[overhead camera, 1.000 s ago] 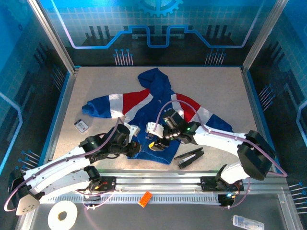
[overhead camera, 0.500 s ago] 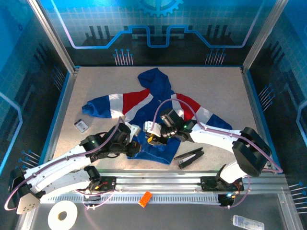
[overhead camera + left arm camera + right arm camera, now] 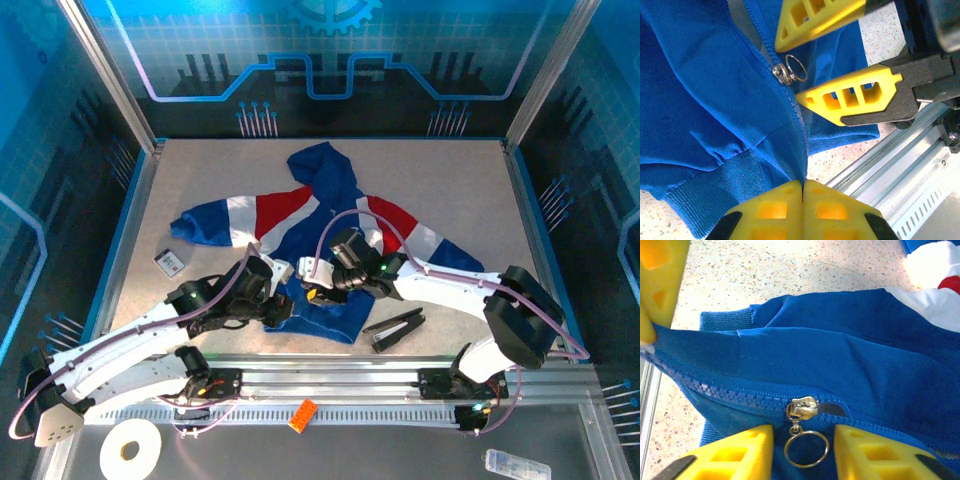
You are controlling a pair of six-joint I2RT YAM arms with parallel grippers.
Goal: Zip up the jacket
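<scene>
Left wrist view shows the left end effector [image 3: 802, 200] pinched together on the hem of the jacket [image 3: 705, 100], just below the zipper. The right end effector [image 3: 790, 72] stands apart on either side of the ring [image 3: 798, 67] on the slider [image 3: 781, 75], not gripping it. The jacket lies spread on the table [image 3: 200, 180], hood far and hem nearest the arms; the risk, I judge, is the right one closing beside the thin ring and missing it, or the hem slipping from the left grip under pull, so the fabric bunches and the slider jams.
</scene>
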